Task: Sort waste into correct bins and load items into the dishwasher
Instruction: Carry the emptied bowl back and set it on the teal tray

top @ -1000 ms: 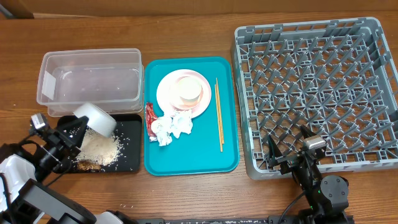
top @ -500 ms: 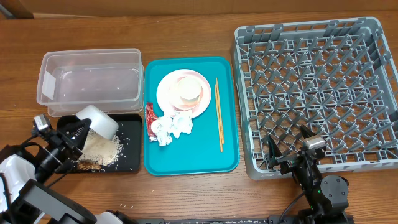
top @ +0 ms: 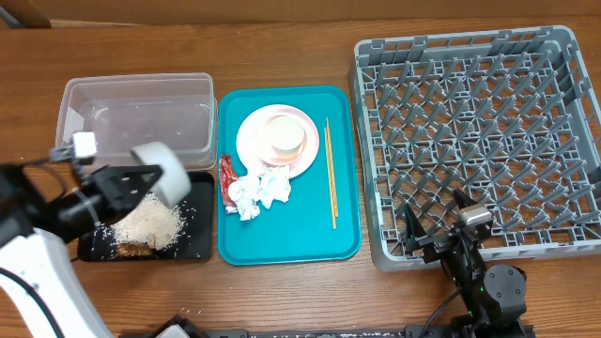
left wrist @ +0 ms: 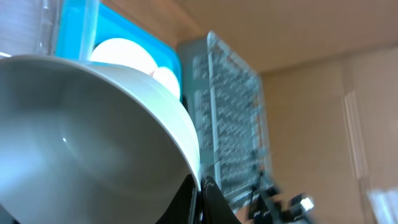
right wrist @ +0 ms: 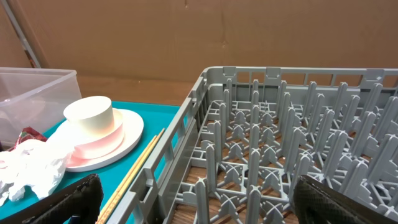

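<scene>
The left pincer [top: 139, 180] is clenched on the rim of a white bowl [top: 161, 170], holding it tilted above the black tray [top: 199, 240]. On that tray lies a heap of white rice [top: 148, 223], with brownish scraps [top: 131, 249] at its 7 o'clock edge. The clear tub [top: 136, 113] sits just at 12 o'clock of the black tray.

At 3 o'clock of both bins lies the teal tray [top: 310, 239]. It carries the pink plate [top: 252, 143], which has a white cup [top: 282, 138] at its middle. The crumpled napkins [top: 259, 192] are at the plate's 6 o'clock and the red wrapper [top: 226, 178] at its 8 o'clock. The chopsticks [top: 330, 174] run along the tray's 3 o'clock side.

The grey dish rack [top: 479, 131] stands on the counter [top: 282, 38], further toward 3 o'clock. The right pincer [right wrist: 202, 204] is released, jaws spread wide, low at the rack's 7 o'clock corner.
</scene>
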Controlling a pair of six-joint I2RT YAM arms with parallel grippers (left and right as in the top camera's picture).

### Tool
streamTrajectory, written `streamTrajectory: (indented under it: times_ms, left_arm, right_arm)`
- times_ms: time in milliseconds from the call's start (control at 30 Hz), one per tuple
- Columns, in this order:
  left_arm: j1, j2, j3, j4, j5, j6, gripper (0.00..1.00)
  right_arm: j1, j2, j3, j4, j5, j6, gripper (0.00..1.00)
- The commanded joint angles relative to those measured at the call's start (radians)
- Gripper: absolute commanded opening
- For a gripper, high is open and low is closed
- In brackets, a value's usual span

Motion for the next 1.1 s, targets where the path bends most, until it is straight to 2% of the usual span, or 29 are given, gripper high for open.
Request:
streamTrajectory:
  times_ms: [0,167,400,600,733,867,1067]
  left_arm:
    - [-0.222,-0.129,0.051,0.081,-0.303,-0.289,0.04]
    - [-0.516,-0.185,0.051,0.144,-0.55,-0.478,0.04]
    - [-0.958,-0.148,0.049,0.213,-0.822,-0.678,0.04]
    - [-1.273,-0.035,0.049,0.302,-0.999,-0.79,0.04]
    - [-1.45,0.116,0.049,0.383,-1.059,-0.824,0.04]
    - [-1.539,0.267,0.049,0.436,-1.088,-0.823,0.04]
    - [-1.554,0.381,0.049,0.441,-1.102,-0.826,0.04]
  right_arm:
    - [0.003,-0.012,0.0,0.002,-0.001,-0.001,1.0]
    - [0.003,-0.012,0.0,0.002,-0.001,-0.001,1.0]
    - [0.003,-0.012,0.0,0.002,-0.001,-0.001,1.0]
    - [0.003,-0.012,0.0,0.002,-0.001,-0.001,1.0]
    - [0.003,-0.012,0.0,0.002,-0.001,-0.001,1.0]
    - [0.003,-0.012,0.0,0.002,-0.001,-0.001,1.0]
    - [0.003,-0.012,0.0,0.002,-0.001,-0.001,1.0]
